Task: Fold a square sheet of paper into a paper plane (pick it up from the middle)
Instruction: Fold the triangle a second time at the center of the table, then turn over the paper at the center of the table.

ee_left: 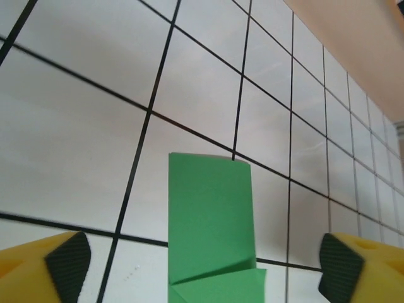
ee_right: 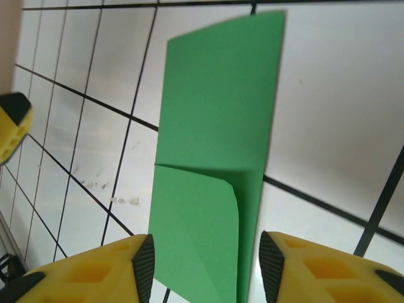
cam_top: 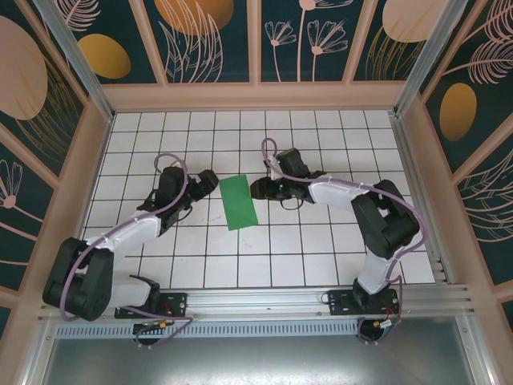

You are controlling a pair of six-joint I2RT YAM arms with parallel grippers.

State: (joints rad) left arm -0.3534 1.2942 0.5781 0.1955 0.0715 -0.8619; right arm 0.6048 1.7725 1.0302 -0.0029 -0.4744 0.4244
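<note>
**Inspector A:** Position of the square sheet of paper (cam_top: 239, 202)?
**Inspector B:** Folded into a narrow strip, flat on the tiled table (cam_top: 321, 241), centre of the top view.
**A:** Left gripper (cam_top: 207, 180)?
**B:** Jaws spread wide, holding nothing.
**A:** Right gripper (cam_top: 258, 188)?
**B:** Jaws apart, strip end visible between them, not pinched.

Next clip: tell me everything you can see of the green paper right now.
The green paper is thin, plain and matte, folded into a narrow rectangle with crisp long edges. At one end a corner is folded over, its edge slightly curved. It lies flat on the white gridded table, a little skewed to the grid lines. The left gripper and right gripper stand open on either side; neither clamps it.
</note>
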